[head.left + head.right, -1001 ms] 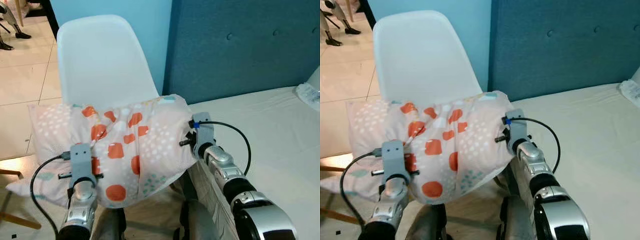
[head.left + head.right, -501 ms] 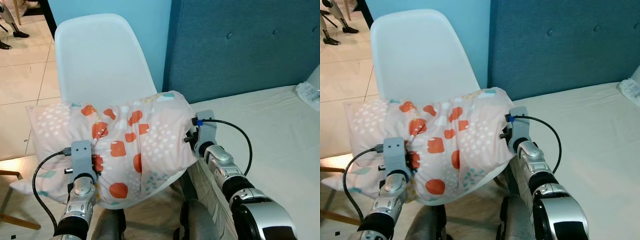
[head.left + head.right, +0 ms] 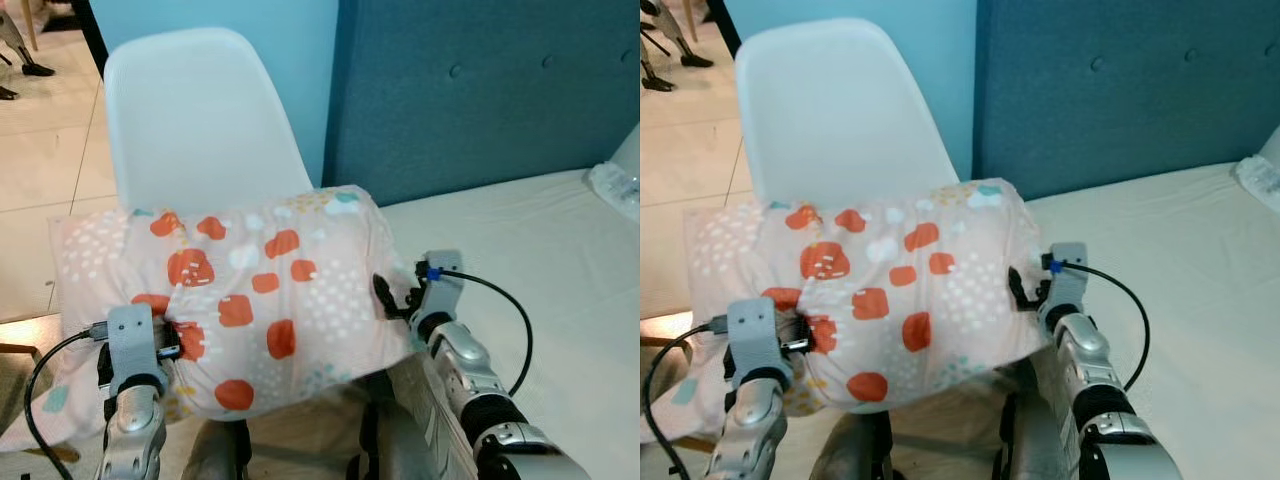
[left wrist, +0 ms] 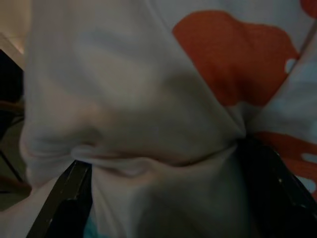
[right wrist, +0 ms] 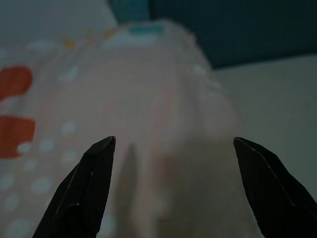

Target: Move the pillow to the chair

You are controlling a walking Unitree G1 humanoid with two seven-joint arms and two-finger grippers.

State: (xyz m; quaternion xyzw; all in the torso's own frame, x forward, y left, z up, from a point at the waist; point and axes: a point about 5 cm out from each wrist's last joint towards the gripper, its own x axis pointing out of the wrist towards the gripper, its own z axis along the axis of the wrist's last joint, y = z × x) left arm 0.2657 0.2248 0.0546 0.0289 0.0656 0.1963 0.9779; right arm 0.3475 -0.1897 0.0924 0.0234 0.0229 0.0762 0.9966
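While the pillow [image 3: 255, 300] is lying across the white chair [image 3: 190, 130] seat and overhanging it, the left gripper [image 4: 163, 163] is pressing into the fabric with its fingers open and the right gripper [image 5: 171, 178] is spread beside it, so the robot is best drawing back only once the pillow sits centred.
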